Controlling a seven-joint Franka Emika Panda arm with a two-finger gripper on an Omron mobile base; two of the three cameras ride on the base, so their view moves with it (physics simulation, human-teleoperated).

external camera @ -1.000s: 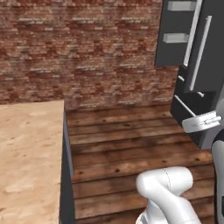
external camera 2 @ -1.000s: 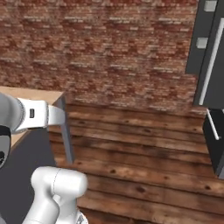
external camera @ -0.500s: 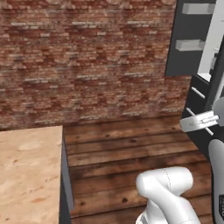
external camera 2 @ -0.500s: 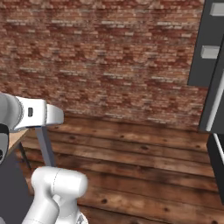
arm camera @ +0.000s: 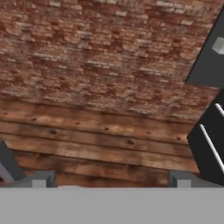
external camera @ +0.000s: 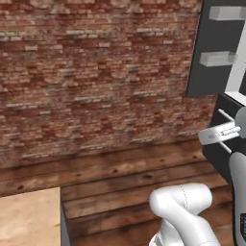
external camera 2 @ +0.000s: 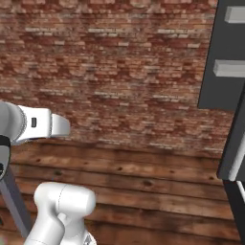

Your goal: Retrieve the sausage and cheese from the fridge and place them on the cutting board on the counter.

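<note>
The fridge (external camera: 211,48) is a tall dark grey body at the right edge, with pale bars on it and a white bar handle lower down (arm camera: 212,148). It also stands at the right in the right base view (external camera 2: 229,43). A corner of the beige counter (external camera: 29,218) shows at the lower left. My gripper (arm camera: 110,180) is open, its two grey fingertips (arm camera: 39,180) wide apart with nothing between them, and it faces the floor and wall left of the fridge. The sausage, the cheese and the cutting board are out of view.
A red brick wall (external camera: 96,72) runs across the back. A dark wooden plank floor (external camera: 125,178) lies between the counter and the fridge. The counter's dark grey side (external camera 2: 12,201) stands at the lower left, close to my arm.
The whole picture has shifted, so the base has moved: the fridge now sits nearer the right edge and larger, the counter has slid down to the left. The gripper stays open.
</note>
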